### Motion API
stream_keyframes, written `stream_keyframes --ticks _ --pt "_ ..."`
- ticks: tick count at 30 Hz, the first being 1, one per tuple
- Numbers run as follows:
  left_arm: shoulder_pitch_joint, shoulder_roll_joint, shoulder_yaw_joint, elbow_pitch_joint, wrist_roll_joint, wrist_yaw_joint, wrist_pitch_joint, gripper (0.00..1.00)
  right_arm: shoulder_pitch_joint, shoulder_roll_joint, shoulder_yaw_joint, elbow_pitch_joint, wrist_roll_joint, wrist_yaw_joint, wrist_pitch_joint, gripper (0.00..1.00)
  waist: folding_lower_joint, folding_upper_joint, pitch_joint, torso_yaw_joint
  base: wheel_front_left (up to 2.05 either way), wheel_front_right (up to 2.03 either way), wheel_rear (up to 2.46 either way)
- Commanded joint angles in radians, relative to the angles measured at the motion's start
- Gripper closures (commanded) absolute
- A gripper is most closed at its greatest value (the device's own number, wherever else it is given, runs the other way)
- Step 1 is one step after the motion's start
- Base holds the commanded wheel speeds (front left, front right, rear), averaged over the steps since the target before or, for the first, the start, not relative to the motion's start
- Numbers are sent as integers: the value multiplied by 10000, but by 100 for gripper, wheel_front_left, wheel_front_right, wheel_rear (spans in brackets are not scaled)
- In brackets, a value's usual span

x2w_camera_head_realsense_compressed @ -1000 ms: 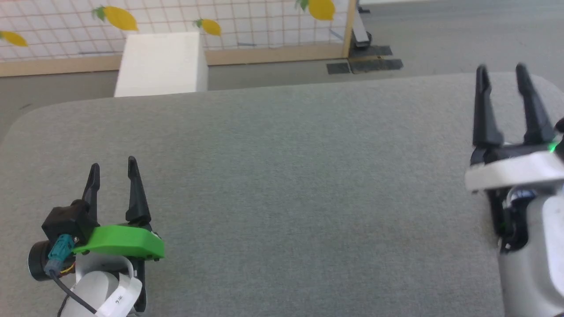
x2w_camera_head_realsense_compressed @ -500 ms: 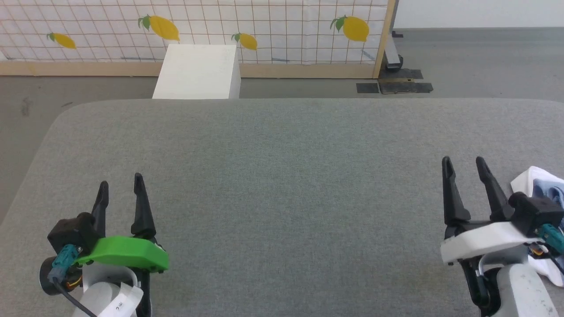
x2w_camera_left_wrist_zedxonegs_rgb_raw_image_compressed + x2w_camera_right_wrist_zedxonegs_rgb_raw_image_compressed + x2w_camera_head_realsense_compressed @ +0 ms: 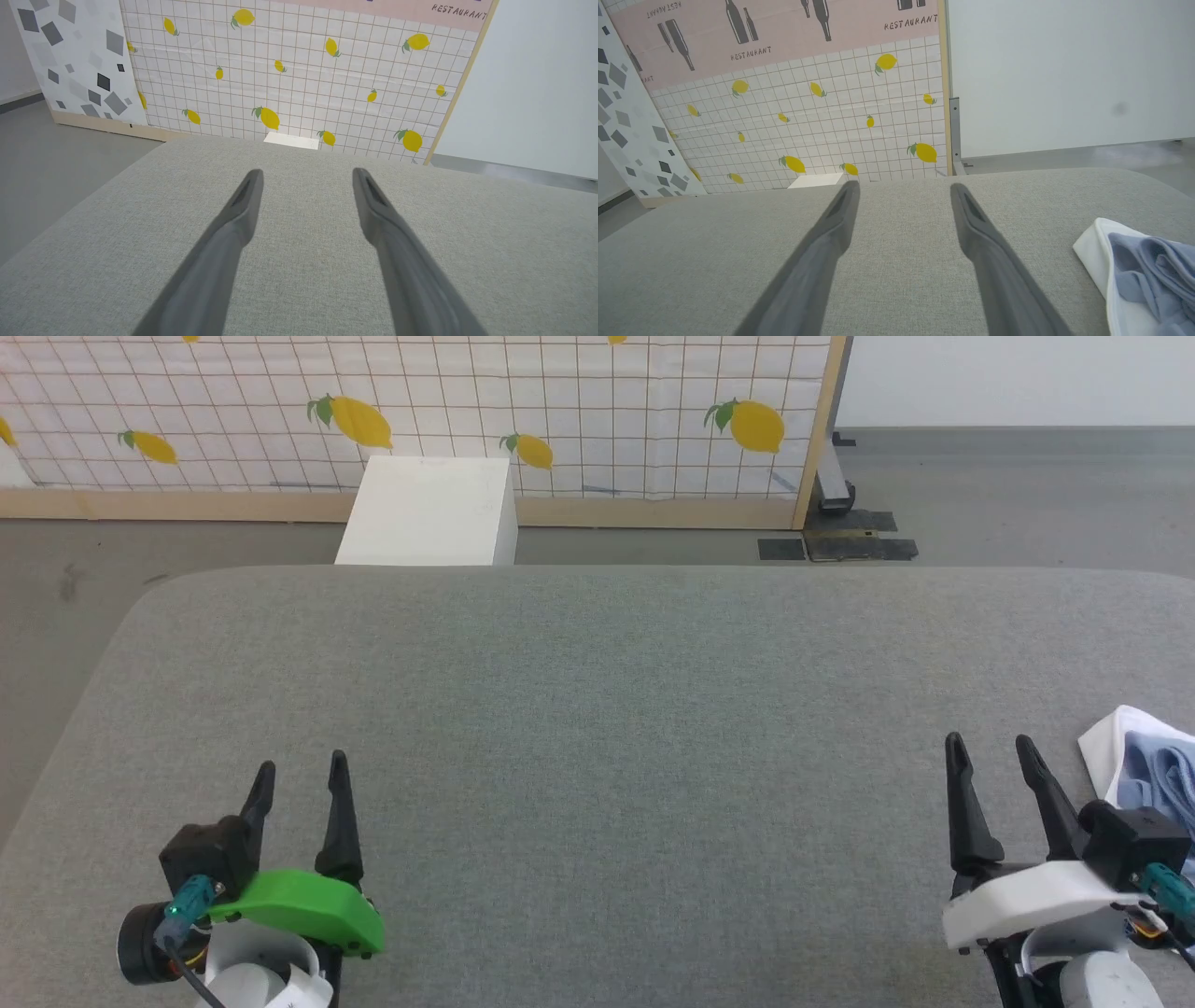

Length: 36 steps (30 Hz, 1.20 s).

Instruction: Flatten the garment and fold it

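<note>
The left gripper sits at the lower left of the head view, its two dark fingers spread wide with nothing between them. The left wrist view has only bare grey fabric in the gap. The right gripper, at the lower right, is spread the same way and is just as empty, fingers pointing up the frame. Both hang well above the grey padded table.

Just right of the right gripper, against the right edge of the frame, lies the garment. In the right wrist view it sits at the lower right, clear of the fingers.

As I judge it, the task has barely begun: nothing is gripped, flattened or folded. The garment has yet to be reached, drawn toward the open middle of the table, smoothed out and folded.

The visible part is bunched: light-blue knit gathered in soft ridges over a white layer with a rounded edge. The rest runs out of frame.
</note>
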Motion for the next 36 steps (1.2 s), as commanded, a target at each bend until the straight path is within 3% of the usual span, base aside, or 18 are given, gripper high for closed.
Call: stream_keyframes --ticks 1,36 --pt "82 84 -57 14 132 -29 -4 0 152 29 -30 -63 -52 -15 43 0 1 0 -25 -4 0 0 0" --pt "56 179 -309 -162 -78 30 120 0 355 50 -79 -312 62 -15 330 0 1 0 -37 -30 0 0 0"
